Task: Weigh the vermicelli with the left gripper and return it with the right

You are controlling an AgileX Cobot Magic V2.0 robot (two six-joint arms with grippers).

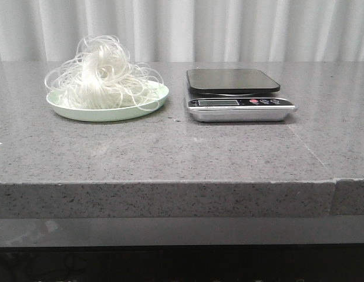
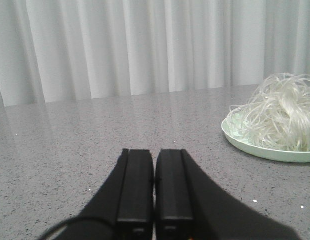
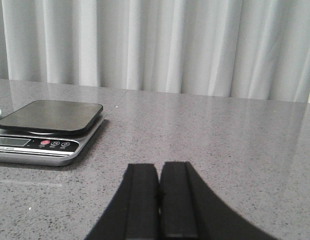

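The vermicelli (image 1: 103,73), a fluffy nest of thin white strands, lies on a pale green round plate (image 1: 148,106) at the back left of the table. It also shows in the left wrist view (image 2: 281,117), on the plate (image 2: 265,151). The kitchen scale (image 1: 238,94) with a bare black platform stands to the right of the plate, and shows in the right wrist view (image 3: 47,130). My left gripper (image 2: 154,157) is shut and empty, low over the table, apart from the plate. My right gripper (image 3: 159,172) is shut and empty, apart from the scale. Neither gripper shows in the front view.
The grey speckled stone table (image 1: 182,153) has its front edge near the camera. A white curtain (image 1: 229,29) hangs behind the table's far edge.
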